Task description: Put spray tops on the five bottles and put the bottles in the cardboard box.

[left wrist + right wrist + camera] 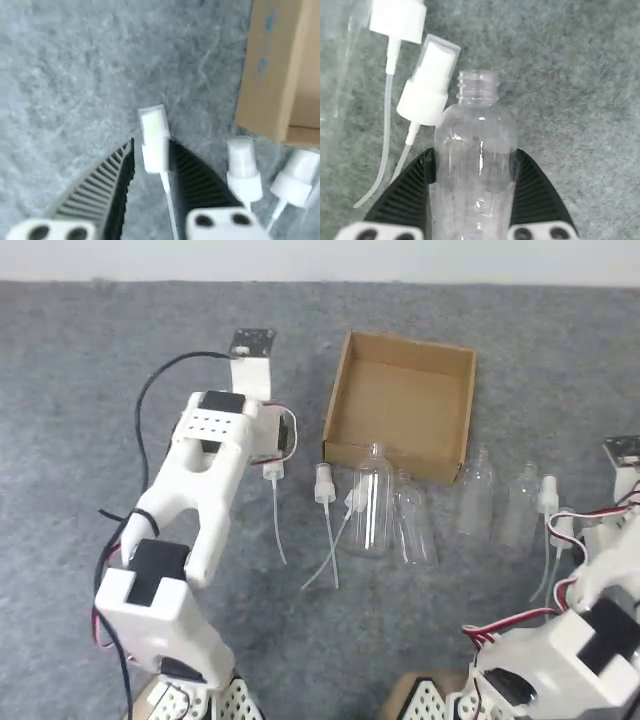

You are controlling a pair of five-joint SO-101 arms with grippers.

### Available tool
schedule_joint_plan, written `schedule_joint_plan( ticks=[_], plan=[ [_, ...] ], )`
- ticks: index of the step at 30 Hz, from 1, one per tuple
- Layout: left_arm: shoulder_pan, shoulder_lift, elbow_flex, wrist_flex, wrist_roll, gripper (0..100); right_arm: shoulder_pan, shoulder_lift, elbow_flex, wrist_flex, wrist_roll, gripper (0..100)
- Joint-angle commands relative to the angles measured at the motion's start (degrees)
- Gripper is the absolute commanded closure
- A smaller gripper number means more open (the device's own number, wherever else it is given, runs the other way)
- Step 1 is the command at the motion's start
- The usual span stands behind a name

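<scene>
A spray top [154, 131], lying on the carpet [75, 60] near the cardboard box [395, 462], is straddled by the left gripper [151, 145], jaws narrowly parted (not yet pinched, it seems). An uncapped bottle [477, 120] is clasped by the right gripper [475, 152]. The collar [155, 156] should be gripped squarely, the tube [168, 195] left free.

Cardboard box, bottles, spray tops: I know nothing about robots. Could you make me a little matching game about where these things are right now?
Things:
1. cardboard box
2. lone spray top
3. uncapped clear bottle
4. pair of spray tops

Places or states:
A. between the fingers of the right gripper
B. between the fingers of the left gripper
C. lying loose near the box's corner, nothing holding them
D. open side up, nothing inside

Pairs: 1-D, 2-B, 3-A, 4-C.
</scene>
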Motion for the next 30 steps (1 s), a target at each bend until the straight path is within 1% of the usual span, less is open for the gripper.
schedule_joint_plan(
  ticks=[1,6,12,14,20,24,30],
  plan=[
    [-1.3,-0.6,-7.4,-0.2,-1.3,84,0.6,-4.1,-0.4,-0.7,0.9,98.8],
    [-1.2,8.6,-12.9,-0.1,-1.3,85,0.5,-3.9,-0.4,-0.8,0.9,98.8],
    [-1.2,18.4,-17.2,4.3,-1.1,85,0.7,-3.9,-0.4,-0.8,0.9,98.8],
    [-1.3,19.4,-17.6,5.3,-1.1,89,0.7,-3.9,-0.4,-0.8,0.9,98.8],
    [-0.9,19.5,-18.3,5.5,-2.0,99,0.4,-3.9,-0.4,-0.7,0.6,98.8],
    [-0.9,17.3,-18.3,7.8,-3.6,99,0.7,-3.8,-0.4,-0.8,0.6,98.8],
    [-1.4,7.0,-18.0,12.3,-3.6,99,0.5,-3.8,-0.4,-0.9,0.5,99.0]
  ],
)
